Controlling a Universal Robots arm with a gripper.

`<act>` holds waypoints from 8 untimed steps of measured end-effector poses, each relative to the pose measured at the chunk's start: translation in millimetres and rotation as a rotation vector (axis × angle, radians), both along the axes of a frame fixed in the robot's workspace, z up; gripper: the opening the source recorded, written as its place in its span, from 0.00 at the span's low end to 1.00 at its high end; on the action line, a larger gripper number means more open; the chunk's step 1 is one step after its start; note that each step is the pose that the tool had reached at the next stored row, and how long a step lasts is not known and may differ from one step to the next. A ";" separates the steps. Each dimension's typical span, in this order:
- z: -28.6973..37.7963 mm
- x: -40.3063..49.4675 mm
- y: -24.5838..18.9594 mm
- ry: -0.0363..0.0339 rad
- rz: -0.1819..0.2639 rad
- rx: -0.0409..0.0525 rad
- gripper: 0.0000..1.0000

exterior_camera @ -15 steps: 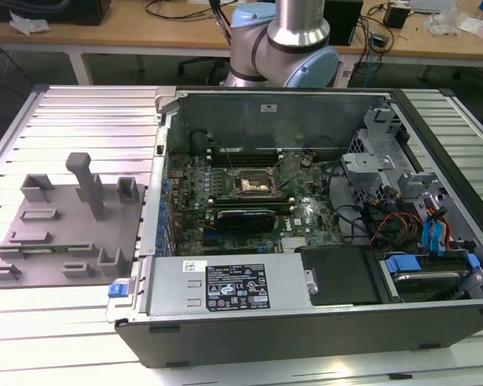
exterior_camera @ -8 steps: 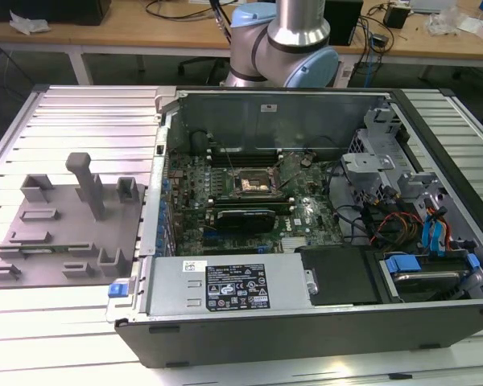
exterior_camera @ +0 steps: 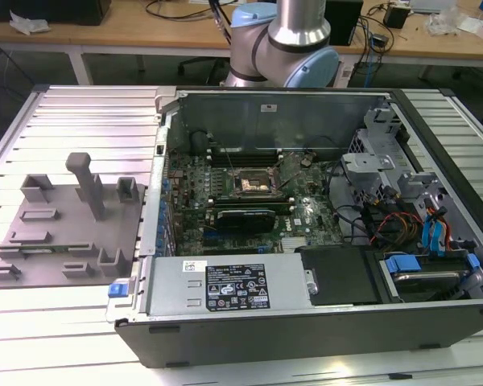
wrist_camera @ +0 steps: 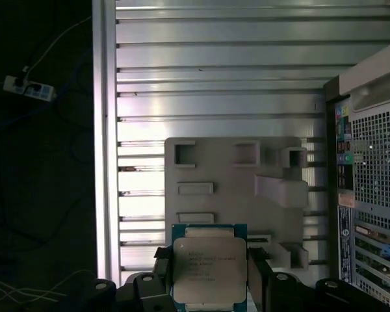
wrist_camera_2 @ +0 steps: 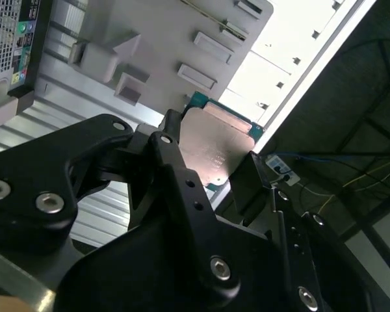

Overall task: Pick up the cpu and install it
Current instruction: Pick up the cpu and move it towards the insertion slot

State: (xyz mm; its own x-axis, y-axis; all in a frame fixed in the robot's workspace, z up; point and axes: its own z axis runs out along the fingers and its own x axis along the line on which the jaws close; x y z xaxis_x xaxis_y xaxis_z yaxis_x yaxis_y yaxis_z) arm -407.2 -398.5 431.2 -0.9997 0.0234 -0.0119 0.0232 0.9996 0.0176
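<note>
1. Gripper (wrist_camera: 209, 289) state: clamped on the cpu (wrist_camera: 209, 270), one finger (wrist_camera: 160, 276) on each of two opposite edges. The edge grip leaves the silver top clear and prob. spares the contact face.
2. Cpu pos.: in the jaws, off every surface, outside the computer case (exterior_camera: 306, 342), above the grey plate (wrist_camera: 234, 172) and slatted table (wrist_camera: 214, 71). In both wrist views its metal top faces the camera.
3. Orientation: the chip sits square between the fingers. Judged fit for a level drop into a socket.
4. Grey plate: upright pegs (exterior_camera: 82, 183) and shallow recesses (wrist_camera: 195, 188). One long slot holds a thin memory stick; the other recesses in view look unoccupied.
5. Case, ext. view: lies w/ open side up, so the motherboard (exterior_camera: 306, 217) faces upward for access. It also contains the power supply (exterior_camera: 233, 285), drive cages (exterior_camera: 386, 173) and cables (exterior_camera: 386, 221).
6. Socket (exterior_camera: 253, 183): approx. mid-board, w/ dark frame. No chip is seen in it, but the detail is too small to confirm.
</note>
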 end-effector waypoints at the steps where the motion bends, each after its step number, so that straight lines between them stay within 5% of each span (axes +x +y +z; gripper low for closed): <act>1: 0.0 1.8 0.0 0.0000 0.000 0.0000 0.55; 8: -0.1 14.7 0.0 -0.0001 0.000 0.0000 0.55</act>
State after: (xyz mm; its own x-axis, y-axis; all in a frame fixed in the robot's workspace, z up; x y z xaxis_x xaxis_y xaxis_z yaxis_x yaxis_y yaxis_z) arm -392.5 -398.6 431.2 -0.9997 0.0233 -0.0120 0.0231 0.9996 0.0177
